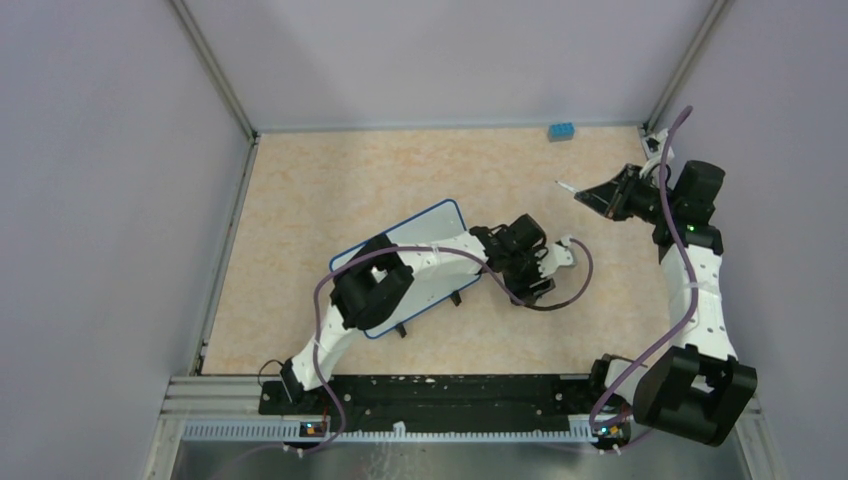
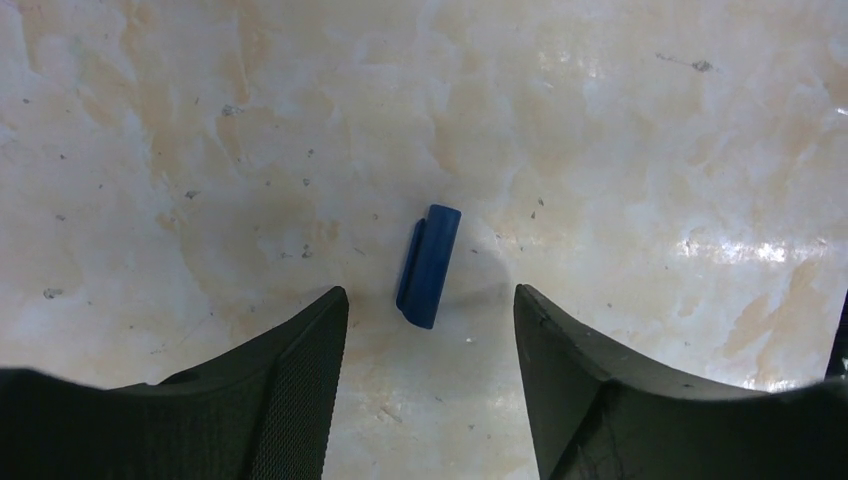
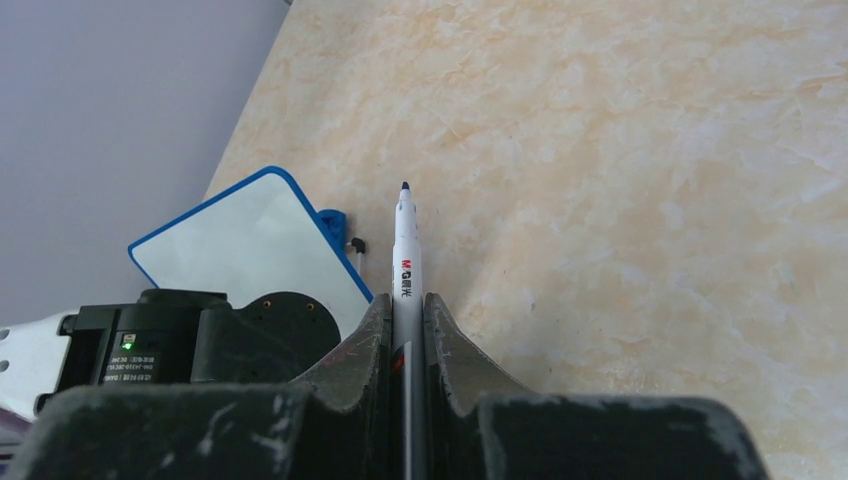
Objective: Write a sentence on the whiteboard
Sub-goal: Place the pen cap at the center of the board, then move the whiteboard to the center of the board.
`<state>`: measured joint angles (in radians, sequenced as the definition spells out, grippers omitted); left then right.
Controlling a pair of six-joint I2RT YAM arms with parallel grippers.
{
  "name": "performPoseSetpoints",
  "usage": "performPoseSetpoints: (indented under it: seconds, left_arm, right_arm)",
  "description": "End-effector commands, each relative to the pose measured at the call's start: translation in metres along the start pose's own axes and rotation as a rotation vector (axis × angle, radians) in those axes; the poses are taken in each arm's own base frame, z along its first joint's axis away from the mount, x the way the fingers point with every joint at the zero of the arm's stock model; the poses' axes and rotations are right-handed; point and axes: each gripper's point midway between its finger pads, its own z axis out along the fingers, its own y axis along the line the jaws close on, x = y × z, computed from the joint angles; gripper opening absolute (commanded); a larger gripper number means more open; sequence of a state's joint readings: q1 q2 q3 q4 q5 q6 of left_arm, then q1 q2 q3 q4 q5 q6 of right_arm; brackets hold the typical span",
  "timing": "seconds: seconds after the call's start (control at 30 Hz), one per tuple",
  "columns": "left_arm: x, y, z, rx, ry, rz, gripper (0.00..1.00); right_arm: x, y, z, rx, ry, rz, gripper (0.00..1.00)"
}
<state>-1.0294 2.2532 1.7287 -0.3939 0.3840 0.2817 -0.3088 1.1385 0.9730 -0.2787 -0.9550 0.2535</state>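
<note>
The whiteboard (image 1: 415, 228) lies tilted at mid-table with its blue rim showing, and my left arm crosses over it. Its white face (image 3: 250, 240) shows no writing, so the sentence is not written yet. My left gripper (image 2: 430, 292) hangs open just right of the board (image 1: 530, 283). A small blue marker cap (image 2: 430, 262) lies loose on the table under the gap between the fingers. At the back right, my right gripper (image 1: 603, 197) (image 3: 405, 300) is shut on a white marker (image 3: 405, 255). The marker's uncapped tip (image 1: 560, 185) points left, raised off the table.
A small blue block (image 1: 560, 131) sits at the back wall. Grey walls close in the table on three sides. A black rail (image 1: 430, 395) with both arm bases runs along the near edge. A purple cable (image 1: 565, 290) loops beside the left gripper.
</note>
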Motion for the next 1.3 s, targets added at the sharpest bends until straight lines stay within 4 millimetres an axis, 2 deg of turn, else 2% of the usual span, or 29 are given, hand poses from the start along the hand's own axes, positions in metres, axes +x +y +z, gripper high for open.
performPoseSetpoints:
  seconds: [0.0,0.13,0.2,0.4,0.5,0.6,0.67,0.8,0.87,0.97,1.07,1.13,1.27]
  left_arm:
    - [-0.044,-0.009,-0.046,-0.005,-0.071,0.028,0.71]
    - [-0.068,-0.019,-0.086,0.022,-0.149,0.05,0.92]
    - [-0.075,-0.023,-0.108,0.02,-0.181,0.069,0.97]
    - [-0.06,-0.009,-0.174,-0.036,-0.217,0.049,0.99]
    - [-0.05,0.011,-0.222,-0.065,-0.268,-0.029,0.99]
    - [-0.036,0.037,-0.276,-0.161,-0.317,-0.093,0.99]
    - [-0.027,0.047,-0.31,-0.217,-0.357,-0.12,0.99]
    - [0.005,0.07,-0.374,-0.342,-0.458,-0.236,0.99]
    - [0.027,0.074,-0.389,-0.355,-0.458,-0.287,0.99]
    - [0.056,0.075,-0.394,-0.355,-0.444,-0.353,0.97]
    - [0.075,0.084,-0.401,-0.373,-0.457,-0.404,0.95]
    - [0.084,0.093,-0.4,-0.373,-0.44,-0.419,0.91]
    - [0.09,0.094,-0.382,-0.277,-0.425,-0.419,0.8]
  right_arm:
    - [-0.015,0.007,-0.004,-0.021,-0.02,-0.057,0.0]
    - [-0.02,0.008,-0.004,-0.022,-0.021,-0.067,0.0]
    - [-0.025,0.01,-0.004,-0.028,-0.022,-0.075,0.0]
    - [-0.033,0.021,0.009,-0.053,0.009,-0.127,0.0]
    - [-0.031,0.032,0.022,-0.07,0.047,-0.18,0.0]
    - [-0.023,0.055,0.04,-0.13,0.097,-0.24,0.0]
    - [-0.017,0.074,0.051,-0.183,0.128,-0.285,0.0]
    - [0.003,0.125,0.073,-0.317,0.189,-0.409,0.0]
    - [0.011,0.148,0.083,-0.365,0.204,-0.471,0.0]
    - [0.029,0.174,0.099,-0.41,0.239,-0.543,0.0]
    - [0.045,0.194,0.107,-0.464,0.269,-0.576,0.0]
    - [0.047,0.202,0.109,-0.491,0.263,-0.566,0.0]
    - [0.049,0.204,0.103,-0.501,0.261,-0.558,0.0]
